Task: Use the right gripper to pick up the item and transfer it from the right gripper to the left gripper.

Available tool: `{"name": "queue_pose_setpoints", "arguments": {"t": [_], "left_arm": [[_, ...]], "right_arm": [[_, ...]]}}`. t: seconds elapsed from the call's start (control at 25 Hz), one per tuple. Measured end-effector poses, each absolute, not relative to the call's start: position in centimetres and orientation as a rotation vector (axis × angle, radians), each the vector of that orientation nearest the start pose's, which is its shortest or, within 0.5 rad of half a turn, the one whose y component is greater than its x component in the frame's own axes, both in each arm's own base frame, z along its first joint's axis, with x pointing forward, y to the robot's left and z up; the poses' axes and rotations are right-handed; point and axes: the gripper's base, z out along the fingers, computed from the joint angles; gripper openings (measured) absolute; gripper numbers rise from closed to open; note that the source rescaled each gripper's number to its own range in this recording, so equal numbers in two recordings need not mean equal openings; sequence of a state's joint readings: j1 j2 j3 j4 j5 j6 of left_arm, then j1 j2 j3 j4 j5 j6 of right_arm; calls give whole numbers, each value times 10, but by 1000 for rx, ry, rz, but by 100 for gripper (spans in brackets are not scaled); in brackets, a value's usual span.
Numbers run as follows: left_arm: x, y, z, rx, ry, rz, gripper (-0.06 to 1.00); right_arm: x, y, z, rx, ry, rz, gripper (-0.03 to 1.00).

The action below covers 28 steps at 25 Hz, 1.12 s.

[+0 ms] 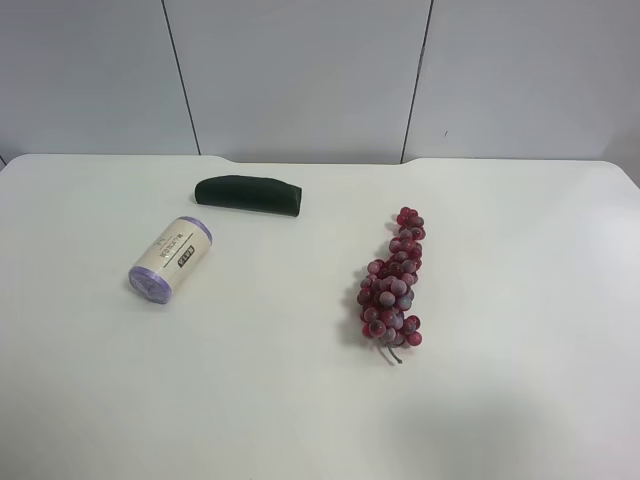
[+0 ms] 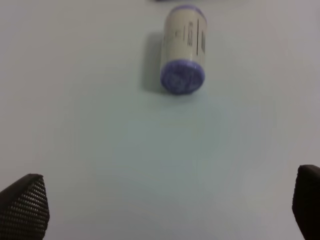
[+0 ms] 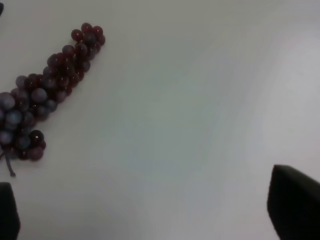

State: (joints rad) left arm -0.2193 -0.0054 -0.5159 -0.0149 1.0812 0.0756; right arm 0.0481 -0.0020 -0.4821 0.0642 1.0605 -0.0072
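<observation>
The item (image 1: 171,259) is a small roll with purple ends and a cream printed label, lying on its side on the white table (image 1: 320,400) at the exterior high view's left. The left wrist view shows the item (image 2: 183,49) ahead of the left gripper (image 2: 165,212), whose black fingertips (image 2: 25,207) stand wide apart with only table between them. The right gripper (image 3: 155,215) is open too, its fingertips (image 3: 295,205) at the frame corners over bare table, near the grape bunch (image 3: 45,90). Neither arm appears in the exterior high view.
A dark green oblong (image 1: 248,195) lies behind the item toward the back wall. A red-purple grape bunch (image 1: 393,283) lies right of centre. A grey panelled wall (image 1: 300,75) runs behind the table's far edge.
</observation>
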Motion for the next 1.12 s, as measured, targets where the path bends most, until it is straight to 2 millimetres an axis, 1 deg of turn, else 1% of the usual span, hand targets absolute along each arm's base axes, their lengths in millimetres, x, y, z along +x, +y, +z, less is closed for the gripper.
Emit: {"name": "queue_pose_setpoints", "arguments": {"t": [0.48, 0.6, 0.8, 1.12], "left_arm": [[-6, 0, 279, 286, 2013, -101, 99], [-6, 0, 279, 250, 2017, -78, 99], [-6, -1, 279, 106, 2029, 13, 99], [-6, -1, 279, 82, 2030, 28, 99]], "right_arm": [[-3, 5, 272, -59, 2059, 102, 99], [-3, 5, 272, -59, 2059, 102, 99], [-3, 5, 272, -59, 2059, 102, 99], [-3, 5, 272, -59, 2059, 103, 99]]}}
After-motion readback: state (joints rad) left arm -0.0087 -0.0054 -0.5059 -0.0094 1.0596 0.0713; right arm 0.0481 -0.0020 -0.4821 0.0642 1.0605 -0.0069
